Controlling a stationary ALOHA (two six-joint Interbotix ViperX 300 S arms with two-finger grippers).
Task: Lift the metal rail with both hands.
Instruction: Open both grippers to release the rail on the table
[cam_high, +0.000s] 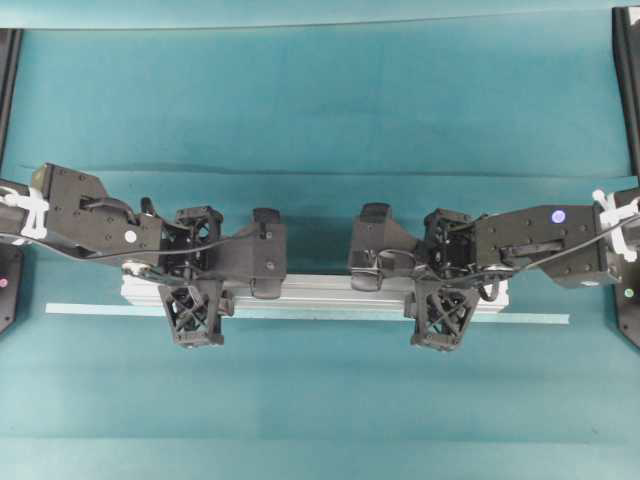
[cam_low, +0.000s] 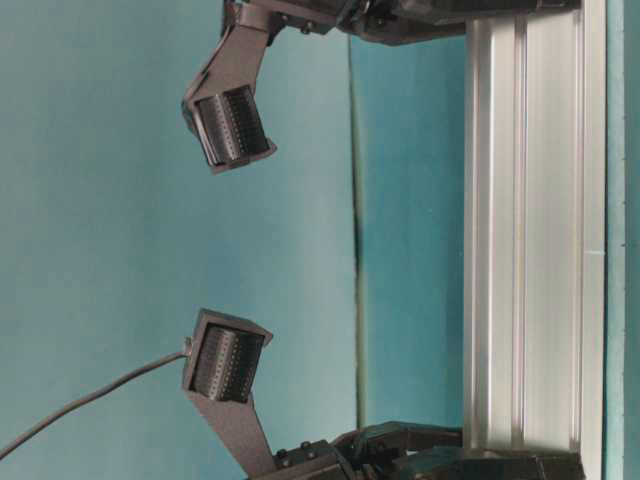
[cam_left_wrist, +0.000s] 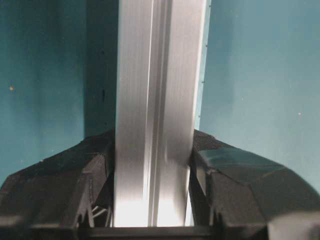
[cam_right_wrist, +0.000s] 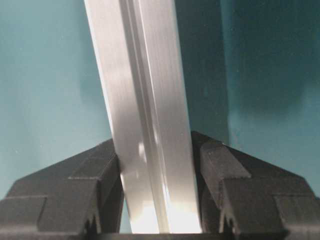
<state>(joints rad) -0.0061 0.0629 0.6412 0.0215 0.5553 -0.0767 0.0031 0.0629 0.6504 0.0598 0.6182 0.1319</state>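
Note:
The metal rail (cam_high: 320, 292) is a silver grooved bar lying left to right across the teal cloth; it also shows in the table-level view (cam_low: 530, 240). My left gripper (cam_high: 197, 285) straddles it near its left end, with one lattice finger (cam_high: 195, 315) in front and the other behind. The left wrist view shows the rail (cam_left_wrist: 155, 100) pinched between both black jaws of that gripper (cam_left_wrist: 152, 167). My right gripper (cam_high: 442, 287) is shut on the rail near its right end. In the right wrist view the rail (cam_right_wrist: 142, 90) runs slightly tilted between that gripper's jaws (cam_right_wrist: 157, 170). A broad shadow falls beside the rail.
A thin pale tape strip (cam_high: 540, 319) runs along the cloth just in front of the rail and reaches past both its ends. Black frame posts stand at the far left edge (cam_high: 8, 70) and the far right edge (cam_high: 626, 80). A fold crosses the cloth (cam_high: 320, 172) behind the arms.

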